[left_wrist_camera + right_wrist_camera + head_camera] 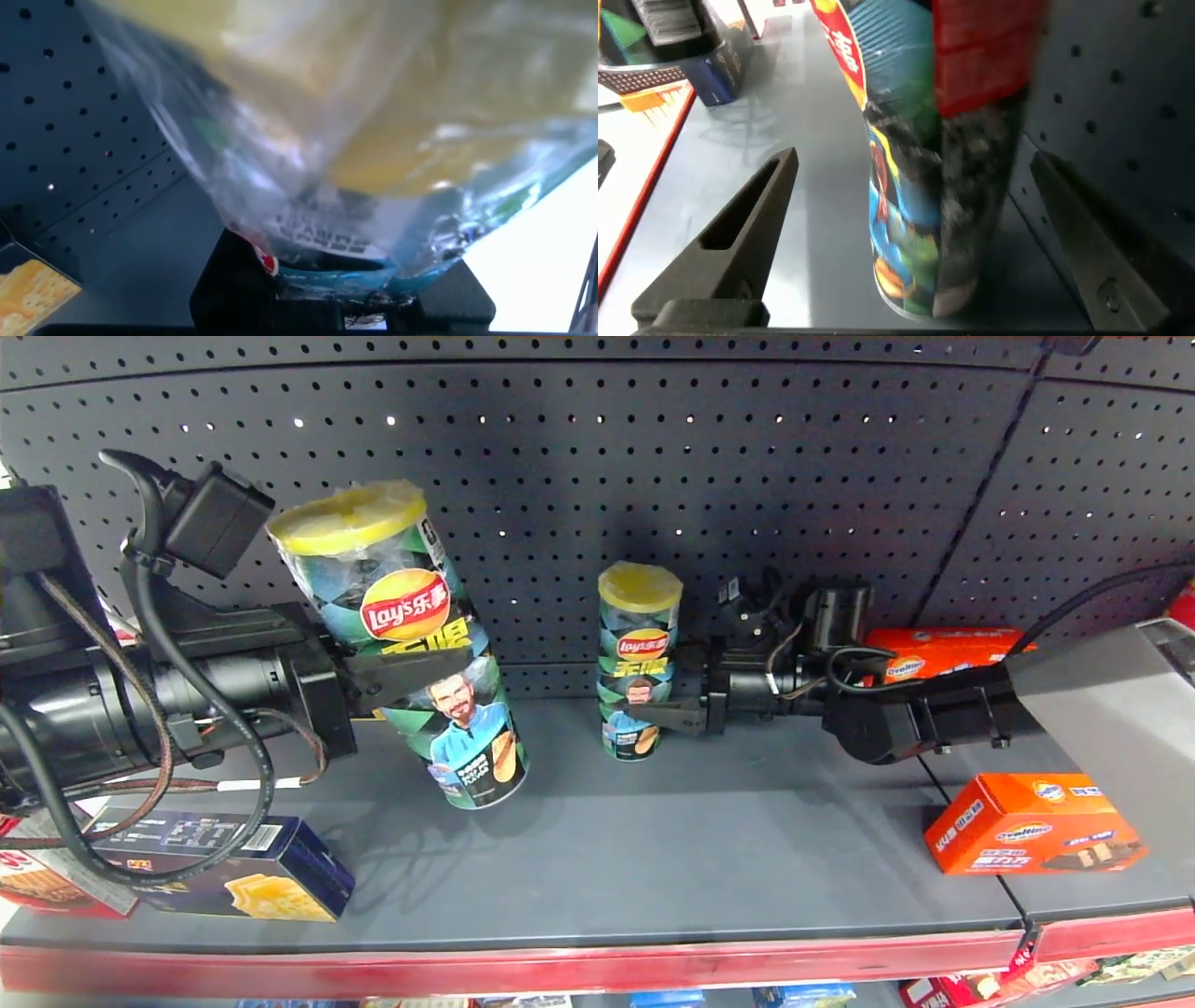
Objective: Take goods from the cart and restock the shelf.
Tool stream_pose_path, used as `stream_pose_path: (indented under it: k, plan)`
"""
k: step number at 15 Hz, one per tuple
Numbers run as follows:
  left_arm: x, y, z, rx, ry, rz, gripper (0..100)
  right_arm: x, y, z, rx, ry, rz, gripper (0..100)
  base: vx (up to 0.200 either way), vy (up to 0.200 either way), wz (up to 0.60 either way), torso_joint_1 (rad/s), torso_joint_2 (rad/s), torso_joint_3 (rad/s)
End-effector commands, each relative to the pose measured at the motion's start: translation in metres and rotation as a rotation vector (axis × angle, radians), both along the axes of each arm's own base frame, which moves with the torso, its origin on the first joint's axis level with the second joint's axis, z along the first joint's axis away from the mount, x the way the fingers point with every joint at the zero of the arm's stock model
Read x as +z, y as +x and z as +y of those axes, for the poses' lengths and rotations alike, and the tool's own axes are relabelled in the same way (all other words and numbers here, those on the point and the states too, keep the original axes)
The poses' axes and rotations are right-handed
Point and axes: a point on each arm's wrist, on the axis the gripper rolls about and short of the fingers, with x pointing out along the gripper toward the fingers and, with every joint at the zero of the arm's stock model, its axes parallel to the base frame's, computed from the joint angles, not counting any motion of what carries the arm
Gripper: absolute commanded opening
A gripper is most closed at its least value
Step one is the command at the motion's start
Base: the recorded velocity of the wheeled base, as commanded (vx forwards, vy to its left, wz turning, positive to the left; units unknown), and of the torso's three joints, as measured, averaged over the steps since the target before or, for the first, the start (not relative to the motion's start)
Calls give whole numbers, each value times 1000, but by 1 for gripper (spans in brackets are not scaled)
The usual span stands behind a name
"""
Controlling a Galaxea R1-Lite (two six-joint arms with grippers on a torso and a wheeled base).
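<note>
Closest, the left pincer (411, 674) squeezes the middle of a tall chip can (387, 579), which leans between its fingers, probably ready to go down on the shelf (728, 840) below. Farther off, the right pincer (658, 714) is wide, one finger on each side of a second can (639, 649) that stands by itself.

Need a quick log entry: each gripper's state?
Left gripper: shut on tilted tall yellow-lidded chip can.
Right gripper: open around smaller yellow-lidded chip can.
</note>
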Motion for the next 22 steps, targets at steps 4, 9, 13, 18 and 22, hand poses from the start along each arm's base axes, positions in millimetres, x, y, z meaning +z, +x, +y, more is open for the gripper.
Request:
stream_pose_path:
  k: [4,9,13,18,22]
  plan:
    - [-1,0,3,15,1,3,0,-16,5,19,2,-1,16,100,0,0,0,0,0,0]
    - [-2,0,3,16,2,5,0,-23,7,29,-9,21,20,0,0,0,0,0,0,0]
    - [-6,-1,4,18,6,19,0,-20,5,28,-14,24,15,0,0,0,0,0,0,0]
    - [-6,-3,8,27,6,17,0,21,-33,20,4,51,-35,0,0,0,0,0,0,0]
    - [1,-6,8,18,0,-10,0,15,-89,11,-38,43,-25,0,0,0,0,0,0,0]
